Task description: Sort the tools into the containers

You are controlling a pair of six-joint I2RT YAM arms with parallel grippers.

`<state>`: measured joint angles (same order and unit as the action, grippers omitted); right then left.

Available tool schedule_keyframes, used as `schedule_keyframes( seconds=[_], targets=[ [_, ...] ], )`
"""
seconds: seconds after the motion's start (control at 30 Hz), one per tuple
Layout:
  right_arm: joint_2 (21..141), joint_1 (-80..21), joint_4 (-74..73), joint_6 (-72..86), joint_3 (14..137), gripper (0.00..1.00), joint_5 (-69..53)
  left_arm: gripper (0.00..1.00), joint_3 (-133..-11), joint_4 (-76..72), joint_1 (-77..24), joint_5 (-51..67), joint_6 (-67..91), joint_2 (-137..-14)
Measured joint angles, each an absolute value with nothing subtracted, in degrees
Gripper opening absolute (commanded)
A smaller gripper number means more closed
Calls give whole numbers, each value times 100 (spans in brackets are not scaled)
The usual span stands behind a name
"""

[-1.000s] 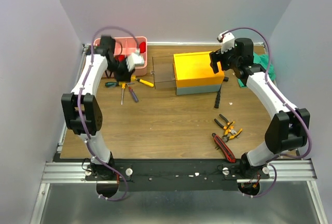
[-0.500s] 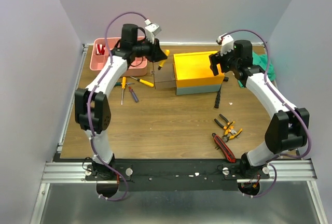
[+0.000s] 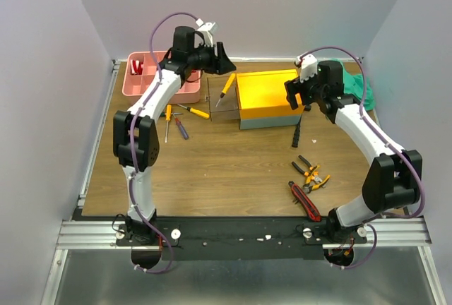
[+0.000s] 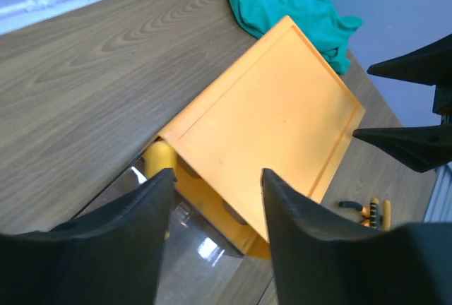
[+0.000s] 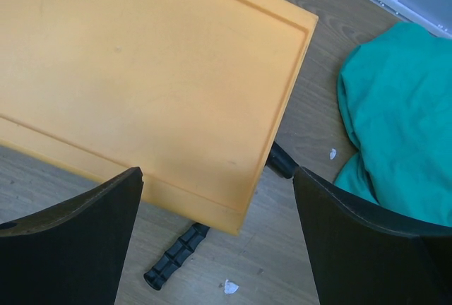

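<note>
My left gripper [image 3: 227,66] [image 4: 215,174] hangs open over the clear drawer [image 3: 222,100] pulled out from the left end of the grey toolbox with the yellow lid [image 3: 268,94] [image 4: 272,125]. Just below its fingers a yellow-handled screwdriver [image 3: 227,85] [image 4: 159,158] tilts into that drawer, free of the jaws. Over the lid's right edge [image 5: 162,72] my right gripper [image 3: 295,92] [image 5: 217,172] is open and empty. The black hammer [image 3: 297,134] [image 5: 173,255] lies beside the box. More screwdrivers [image 3: 185,116] lie near the pink tray [image 3: 185,97].
The green cloth [image 3: 357,86] [image 5: 395,128] is bunched at the back right. Orange-and-black pliers [image 3: 311,172] and a red-and-black cutter [image 3: 305,201] lie front right. A red-handled item [image 3: 136,65] stands in a tray compartment. Walls close the table on three sides.
My left arm swung from the pink tray over to the toolbox drawer carrying the yellow screwdriver, then its jaws opened and the screwdriver dropped free. The right arm barely moved.
</note>
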<state>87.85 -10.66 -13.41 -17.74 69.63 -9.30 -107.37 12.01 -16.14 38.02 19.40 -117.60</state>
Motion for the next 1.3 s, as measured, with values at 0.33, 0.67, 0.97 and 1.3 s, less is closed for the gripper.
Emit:
schedule_keyframes(
  seconds=[0.33, 0.67, 0.97, 1.3],
  targets=[
    [8744, -1066, -1299, -1809, 6764, 95, -950, 74, -10473, 2029, -1098, 3422, 749, -10490],
    [8737, -1066, -1295, -1804, 6751, 95, -1015, 57, -8228, 2650, -644, 1135, -650, -10101],
    [8737, -1066, -1299, -1804, 6751, 95, -1039, 57, -7940, 2589, -633, 119, -913, -10569],
    [8726, -1066, -1295, -1806, 6733, 95, -1037, 45, -8136, 2401, -596, -301, -974, -11461]
  ],
)
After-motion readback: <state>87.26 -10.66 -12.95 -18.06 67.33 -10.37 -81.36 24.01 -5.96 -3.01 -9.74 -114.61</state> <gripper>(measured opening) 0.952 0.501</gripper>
